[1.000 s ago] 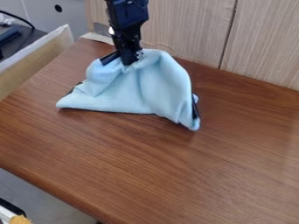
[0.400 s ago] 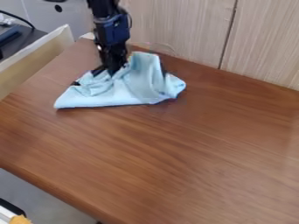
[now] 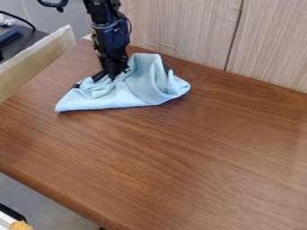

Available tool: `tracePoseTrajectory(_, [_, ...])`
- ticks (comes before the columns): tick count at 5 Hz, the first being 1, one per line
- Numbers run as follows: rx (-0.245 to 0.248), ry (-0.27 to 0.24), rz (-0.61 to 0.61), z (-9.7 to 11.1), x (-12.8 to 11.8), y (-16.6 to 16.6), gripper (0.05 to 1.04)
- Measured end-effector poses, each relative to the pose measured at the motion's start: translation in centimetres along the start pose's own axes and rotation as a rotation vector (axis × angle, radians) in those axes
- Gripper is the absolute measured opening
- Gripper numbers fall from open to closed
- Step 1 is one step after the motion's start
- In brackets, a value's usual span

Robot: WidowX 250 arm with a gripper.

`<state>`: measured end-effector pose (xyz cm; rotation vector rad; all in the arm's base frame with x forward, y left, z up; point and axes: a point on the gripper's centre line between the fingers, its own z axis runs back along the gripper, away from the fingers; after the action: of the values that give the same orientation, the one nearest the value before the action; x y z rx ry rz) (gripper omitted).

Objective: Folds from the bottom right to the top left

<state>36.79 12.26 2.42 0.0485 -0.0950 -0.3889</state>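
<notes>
Against cloth (image 3: pixel 144 87), claw (image 3: pixel 108 77) partly hidden.

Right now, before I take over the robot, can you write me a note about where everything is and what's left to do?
Gripper: down at the cloth's left part; can't tell if it holds it.
Cloth: by the table's back left, a pointed corner toward the left.
Done: looks gathered toward the upper left, but rumpled, right part puffed up.
Left: probably let go if gripping, lift away, maybe flatten the fold.
</notes>
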Motion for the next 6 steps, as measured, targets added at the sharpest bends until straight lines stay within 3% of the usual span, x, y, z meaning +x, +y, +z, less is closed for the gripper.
tracePoseTrajectory(2, [0.011, 0.012, 0.04, 1.0, -1.3, 0.4, 0.878])
tracePoseTrajectory(3, [0.02, 0.023, 0.041, 1.4, -1.6, 0.5, 1.011])
tracePoseTrajectory(5, [0.063, -0.029, 0.049, 4.7, -1.6, 0.4, 1.001])
tracePoseTrajectory(6, [0.05, -0.065, 0.078, 6.4, -2.0, 0.8, 1.001])
